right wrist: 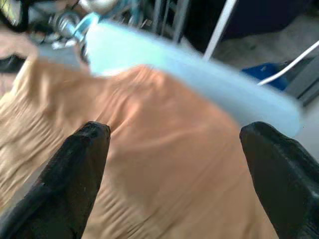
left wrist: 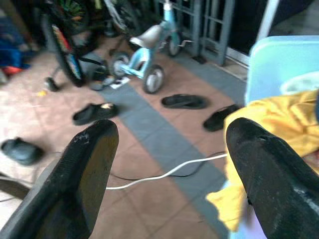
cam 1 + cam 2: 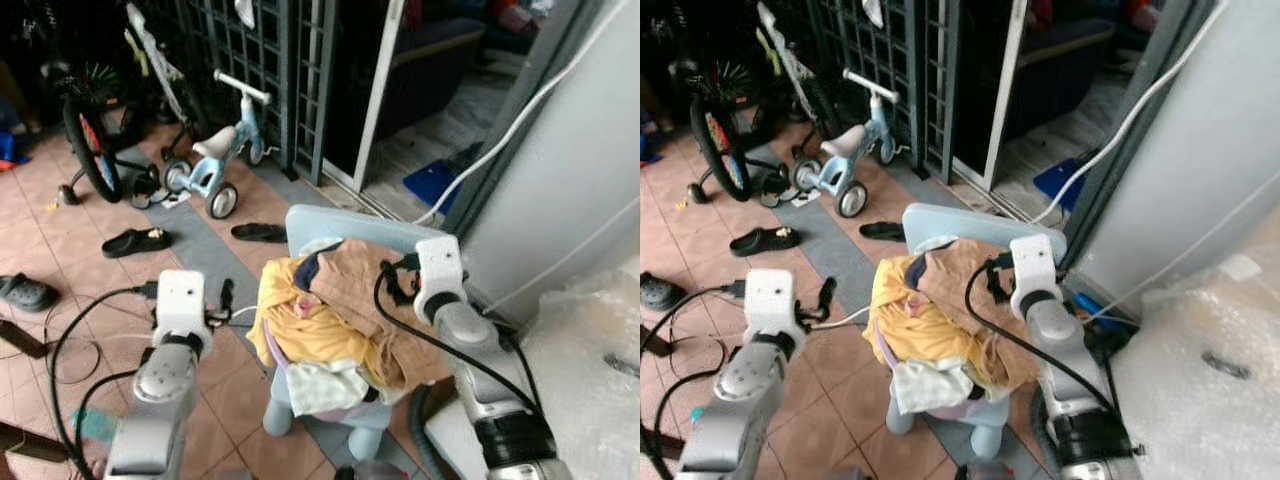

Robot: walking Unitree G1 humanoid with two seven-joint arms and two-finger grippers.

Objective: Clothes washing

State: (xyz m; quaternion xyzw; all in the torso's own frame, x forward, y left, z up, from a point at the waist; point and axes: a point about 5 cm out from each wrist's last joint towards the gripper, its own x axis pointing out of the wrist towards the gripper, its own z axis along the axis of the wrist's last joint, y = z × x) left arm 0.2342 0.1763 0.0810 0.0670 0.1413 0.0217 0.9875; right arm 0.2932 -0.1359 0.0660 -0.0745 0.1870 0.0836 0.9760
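Several soft, light garments heaped on blue chair (image 3: 330, 225), frame centre. Right gripper (image 1: 174, 149) spread wide over tan cloth (image 1: 164, 174); pinch a raised fold. Left gripper (image 2: 169, 149) open, empty.

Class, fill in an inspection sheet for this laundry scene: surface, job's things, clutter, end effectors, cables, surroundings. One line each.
Surface: light blue plastic chair on a tiled floor, heaped with clothes.
Job's things: tan garment on top of the heap, yellow garment beneath it, pale cloth hanging at the front.
Clutter: black sandals and a dark shoe lie loose on the floor.
End effectors: right end effector open over the tan garment; left end effector open above the floor beside the chair.
Cables: white cable across the tiles; black cables loop from the left arm.
Surroundings: child's balance bike, bicycle wheel, metal grille door, white appliance at right.
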